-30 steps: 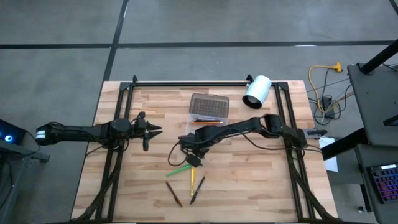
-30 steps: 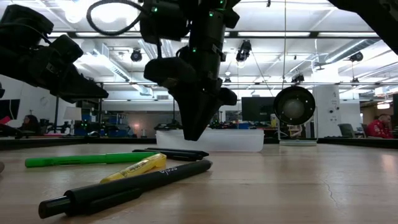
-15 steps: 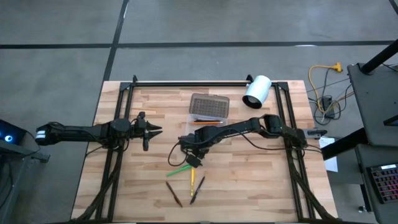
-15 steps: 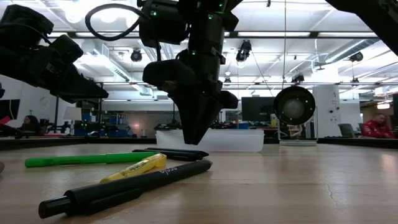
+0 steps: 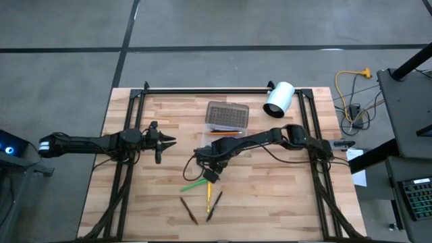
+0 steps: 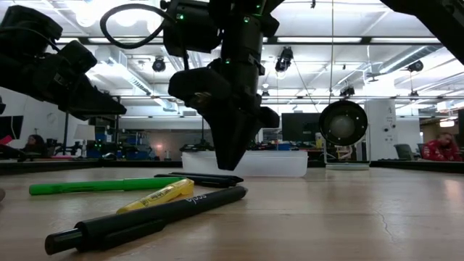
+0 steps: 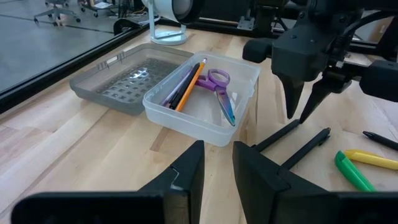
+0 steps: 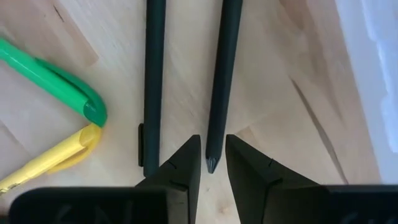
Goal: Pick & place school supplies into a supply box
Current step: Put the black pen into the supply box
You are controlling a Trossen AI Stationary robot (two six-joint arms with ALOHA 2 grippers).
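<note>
My right gripper (image 8: 212, 155) points down over the table's middle, narrowly open. Its fingers stand on either side of the pointed end of a dark pencil (image 8: 219, 74) without touching it. A second dark pen (image 8: 153, 81), a green pen (image 8: 50, 78) and a yellow pen (image 8: 43, 165) lie flat beside it. More writing tools lie nearer the table's near edge. The translucent supply box (image 7: 199, 109) holds purple scissors (image 7: 217, 81) and an orange pencil (image 7: 189, 84); its grey lid (image 7: 124, 84) lies open behind it. My left gripper (image 5: 169, 142) waits, narrowly open, left of centre.
A white lamp stands at the far right corner of the table. The dark frame rails (image 5: 121, 175) run along both sides. Bare wood lies between the pens and the right rail. The room beyond holds desks and people.
My right gripper has eased slightly down and toward the table's right, closer over the dark pencil's end. The pens and the box have stayed where they were.
</note>
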